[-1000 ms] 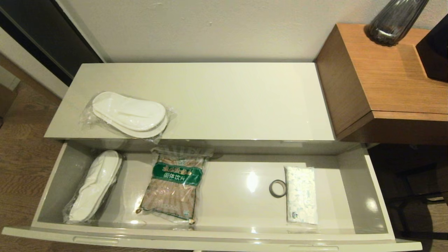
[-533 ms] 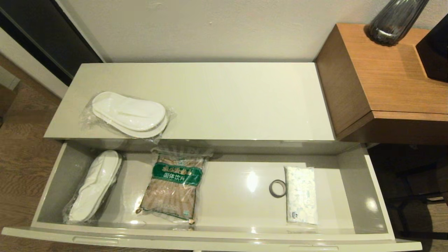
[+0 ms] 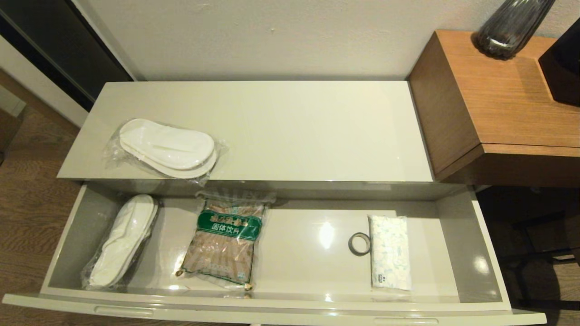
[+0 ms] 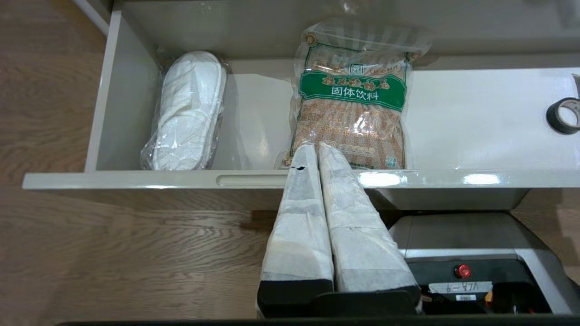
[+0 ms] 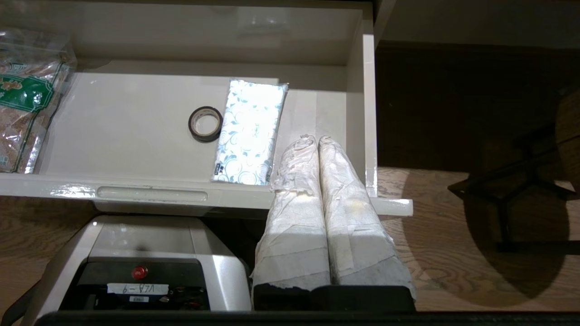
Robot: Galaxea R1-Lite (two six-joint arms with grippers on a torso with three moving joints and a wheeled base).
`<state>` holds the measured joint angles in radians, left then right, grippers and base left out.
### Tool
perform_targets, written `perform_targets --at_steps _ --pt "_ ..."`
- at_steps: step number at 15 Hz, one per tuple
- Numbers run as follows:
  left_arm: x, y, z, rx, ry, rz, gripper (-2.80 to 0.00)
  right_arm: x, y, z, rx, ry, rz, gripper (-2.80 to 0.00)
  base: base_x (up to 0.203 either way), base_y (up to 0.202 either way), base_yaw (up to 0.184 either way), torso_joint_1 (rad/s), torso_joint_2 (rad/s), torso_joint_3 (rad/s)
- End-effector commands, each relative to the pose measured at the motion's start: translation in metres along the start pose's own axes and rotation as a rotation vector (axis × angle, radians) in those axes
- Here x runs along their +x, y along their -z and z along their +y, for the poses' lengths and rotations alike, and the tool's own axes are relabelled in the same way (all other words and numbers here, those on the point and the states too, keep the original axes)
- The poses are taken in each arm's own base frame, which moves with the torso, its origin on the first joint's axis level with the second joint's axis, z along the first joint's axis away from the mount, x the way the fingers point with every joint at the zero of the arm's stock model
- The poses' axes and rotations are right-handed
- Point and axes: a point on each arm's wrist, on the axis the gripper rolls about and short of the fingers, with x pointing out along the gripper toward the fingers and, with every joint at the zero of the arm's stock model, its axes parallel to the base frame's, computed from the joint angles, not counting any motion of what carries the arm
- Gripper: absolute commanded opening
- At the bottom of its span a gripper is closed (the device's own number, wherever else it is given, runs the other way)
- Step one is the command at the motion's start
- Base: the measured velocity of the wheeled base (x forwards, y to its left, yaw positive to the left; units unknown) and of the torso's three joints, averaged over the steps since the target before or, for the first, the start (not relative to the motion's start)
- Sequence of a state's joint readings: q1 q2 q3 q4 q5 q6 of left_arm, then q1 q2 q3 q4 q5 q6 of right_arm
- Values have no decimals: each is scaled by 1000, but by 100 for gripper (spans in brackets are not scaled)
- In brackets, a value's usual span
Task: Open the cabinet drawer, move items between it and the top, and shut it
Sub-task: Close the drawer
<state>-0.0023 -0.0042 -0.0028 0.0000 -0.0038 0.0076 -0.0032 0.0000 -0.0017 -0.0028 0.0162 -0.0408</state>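
Note:
The cabinet drawer [image 3: 485,253] stands pulled wide open below the cream-white top [image 3: 308,131]. One bagged pair of white slippers [image 3: 165,148] lies on the top at the left. Inside the drawer are a second bagged pair of slippers [image 3: 121,240], a brown drink-mix bag with a green label [image 3: 225,240], a black tape roll [image 3: 360,243] and a white patterned packet [image 3: 389,258]. My left gripper [image 4: 318,147] is shut and empty, held back in front of the drawer front near the brown bag [image 4: 351,106]. My right gripper [image 5: 316,139] is shut and empty near the packet [image 5: 250,131].
A taller brown wooden side table [image 3: 503,104] stands right of the cabinet, with a dark ribbed vase [image 3: 512,25] and a black box [image 3: 564,68] on it. Wood floor lies at the left. A dark chair base [image 5: 507,194] is on the floor at the right.

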Motion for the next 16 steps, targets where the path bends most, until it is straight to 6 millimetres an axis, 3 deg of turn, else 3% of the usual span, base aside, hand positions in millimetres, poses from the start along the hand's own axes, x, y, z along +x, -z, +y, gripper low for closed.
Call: perform_targets --at_steps 1,16 --pt "0 0 0 12 0 4 -280 0 0 0 -1 -1 1 -280 0 0 0 0 0 0" --pt "0 0 0 -8 0 2 -280 0 0 0 -1 -1 1 -280 0 0 0 0 0 0"
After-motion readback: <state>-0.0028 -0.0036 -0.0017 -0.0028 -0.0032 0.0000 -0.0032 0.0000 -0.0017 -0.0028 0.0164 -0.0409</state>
